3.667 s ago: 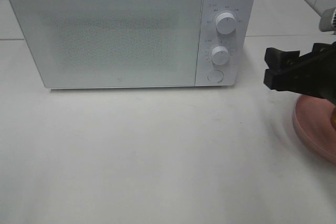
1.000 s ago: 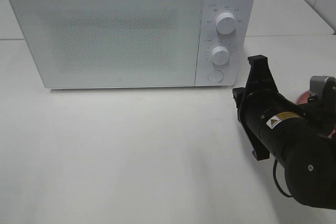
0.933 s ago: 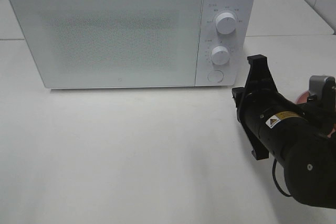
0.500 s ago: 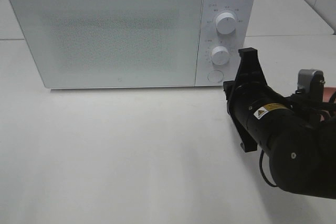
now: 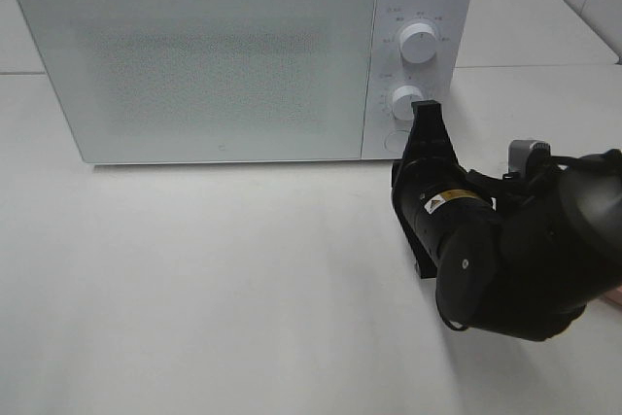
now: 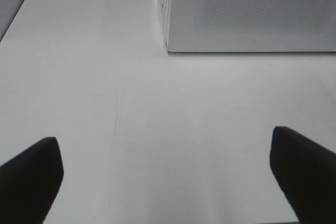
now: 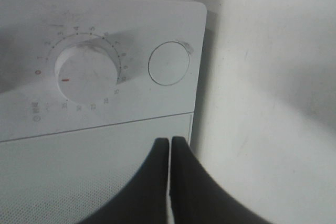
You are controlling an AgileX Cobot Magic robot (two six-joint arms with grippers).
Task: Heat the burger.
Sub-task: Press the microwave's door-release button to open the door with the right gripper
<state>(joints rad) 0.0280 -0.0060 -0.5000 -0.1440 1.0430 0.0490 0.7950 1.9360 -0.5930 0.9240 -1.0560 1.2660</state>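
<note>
**Q:** What is your right claw doing?

**A:** My right gripper (image 7: 169, 145) is pressed tight, its two black fingers flat against each other with nothing between them. My wrist camera shows it aimed at the microwave (image 5: 194, 55), at the seam between the door and the control panel. The round button (image 7: 168, 63) and the lower dial (image 7: 86, 74) are close by.

**Q:** Is it touching the panel?

**A:** I can't tell. From the high camera my own arm covers the tip, and that view only shows the claw reaching in just under the lower dial. The wrist view alone shows the button clearly.

**Q:** And the left?

**A:** My left gripper (image 6: 164, 145) is spread wide and empty above the white table (image 6: 157, 77), with a lower corner of the microwave door ahead of it. Only its own wrist camera shows it.

**Q:** Where is the burger, and which way does it face?

**A:** It appears in none of my views, so I cannot tell its place, facing or long axis.
</note>
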